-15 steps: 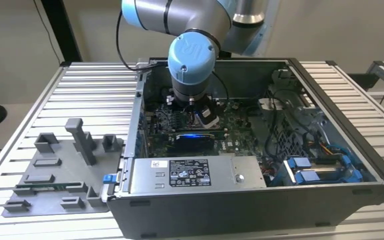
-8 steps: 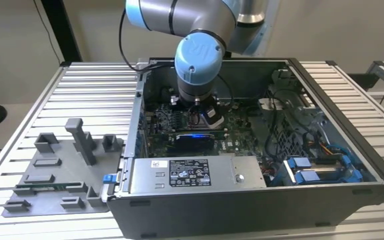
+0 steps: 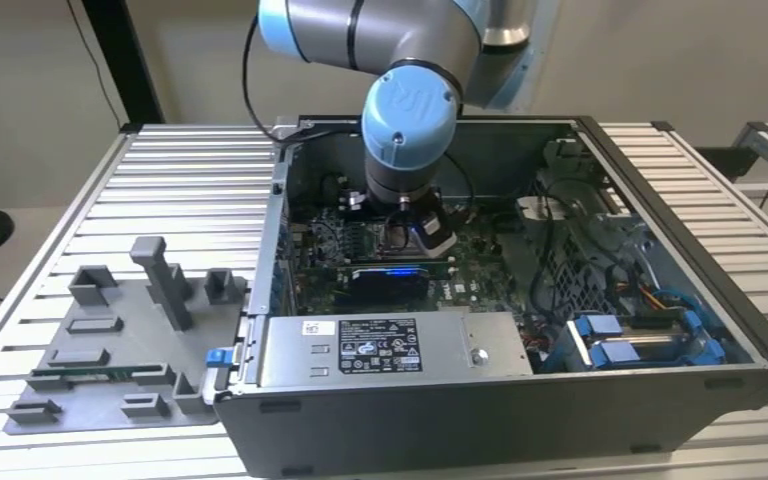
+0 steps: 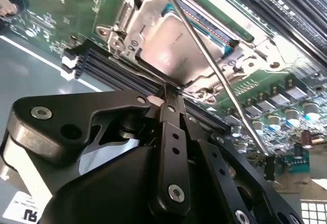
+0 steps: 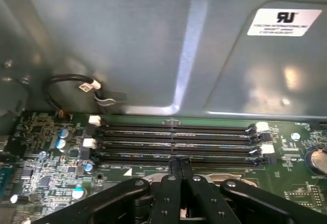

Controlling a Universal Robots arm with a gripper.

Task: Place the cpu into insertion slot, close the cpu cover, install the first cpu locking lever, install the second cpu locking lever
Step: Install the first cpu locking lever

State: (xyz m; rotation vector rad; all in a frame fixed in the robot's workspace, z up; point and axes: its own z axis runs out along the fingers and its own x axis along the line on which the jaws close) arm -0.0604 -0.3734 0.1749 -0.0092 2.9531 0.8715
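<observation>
Silvery-tan cpu [image 4: 168, 50], flat, glossy, within silvery cpu cover [image 4: 130, 32]

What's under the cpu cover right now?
Through the cut-out of the cpu cover the silvery top of the cpu shows, in the second wrist view. Anything beneath the chip is hidden by it.

The case [image 3: 491, 420] is open from above. Down at the board [image 5: 36, 132], the gripper [image 4: 171, 89] has tight quarters: memory slots [image 5: 173, 141] just beside it, the grey metal housing [image 5: 127, 40] rising behind them, a thin lever rod [image 4: 220, 81] slanting across the cpu cover [image 4: 132, 30]
</observation>
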